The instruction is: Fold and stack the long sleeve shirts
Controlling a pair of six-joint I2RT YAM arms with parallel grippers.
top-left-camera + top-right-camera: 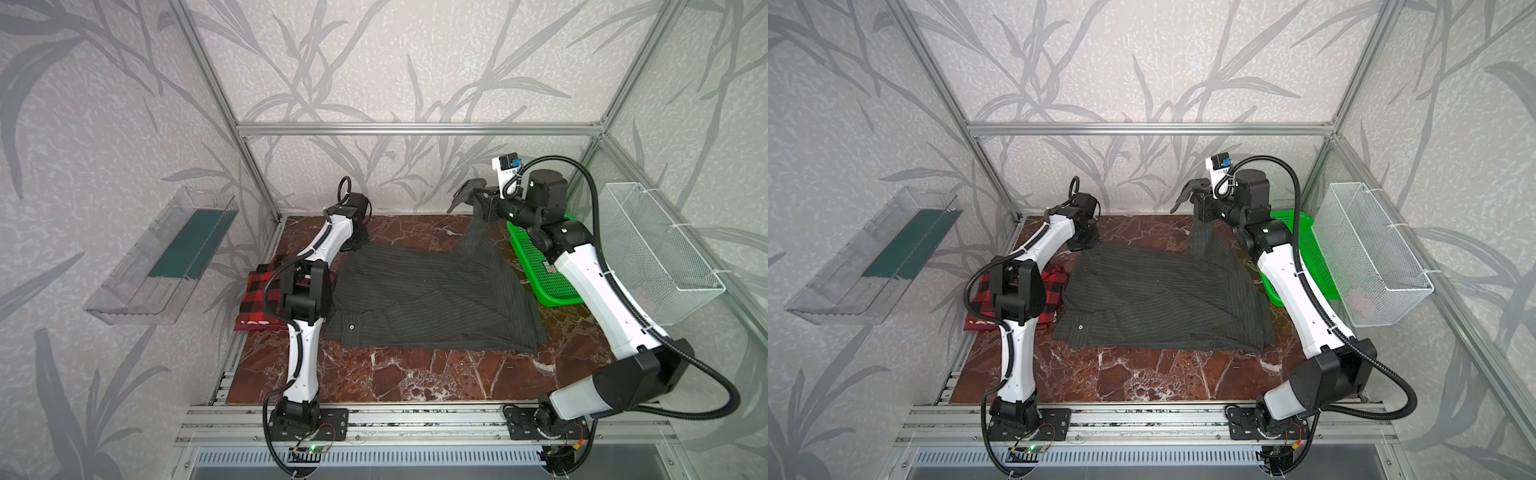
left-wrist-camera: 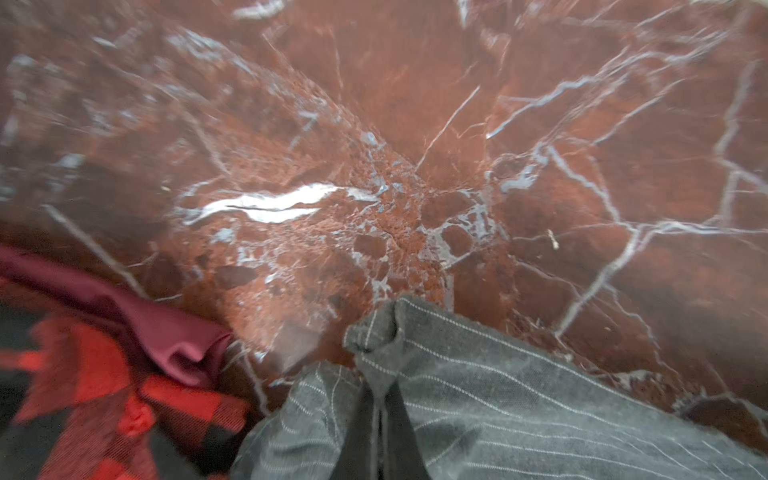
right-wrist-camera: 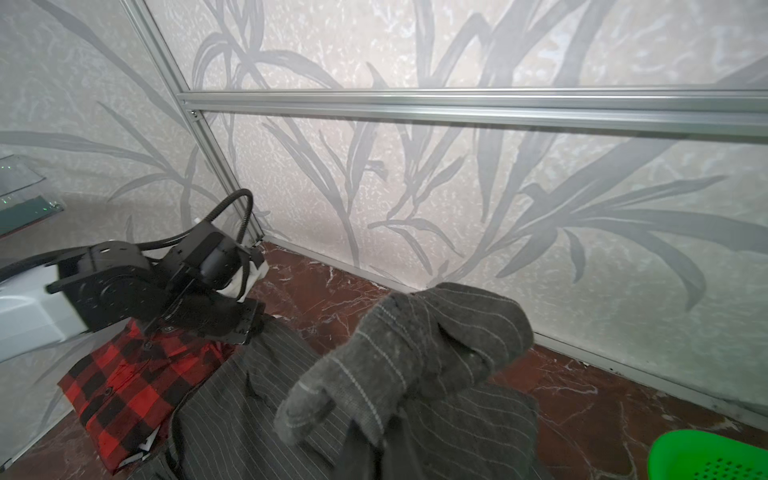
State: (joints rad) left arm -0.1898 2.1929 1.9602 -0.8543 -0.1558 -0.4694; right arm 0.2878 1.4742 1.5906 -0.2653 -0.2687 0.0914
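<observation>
The likeliest fault is a lopsided lift. The right gripper [image 1: 481,203] is high above the marble tabletop [image 1: 415,374], while the left gripper [image 3: 249,320] sits low, almost on the surface. The charcoal pinstripe shirt [image 1: 436,299] hangs taut in a narrow tail below the right gripper and lies slack and creased towards the left one. Any further pull from the high side alone would probably drag the body sideways and skew the fold.

A second risk is slip. Each pinch takes only a small bunched corner, and a wad of cloth pokes loose past the right gripper's tips, so a sharp tug could free it.

Third, the red-and-black plaid shirt [image 1: 257,286] lies just beside the left gripper, its maroon lining close to the fingers [image 2: 384,419]. A sweep that way could snag and disturb it. On the other side, a green perforated tray [image 1: 544,274] sits under the right arm, near the shirt's edge. I cannot tell whether they touch, but dragged cloth might shove it.

Both grippers are clenched on the pinstripe shirt. The right one holds a raised far corner or cuff clear of the table. The left one nips the far edge at table level, with fabric puckered around its tips. Most of the shirt is spread on the marble between and in front of the two grippers. It is not yet folded, nor stacked on the plaid one.
</observation>
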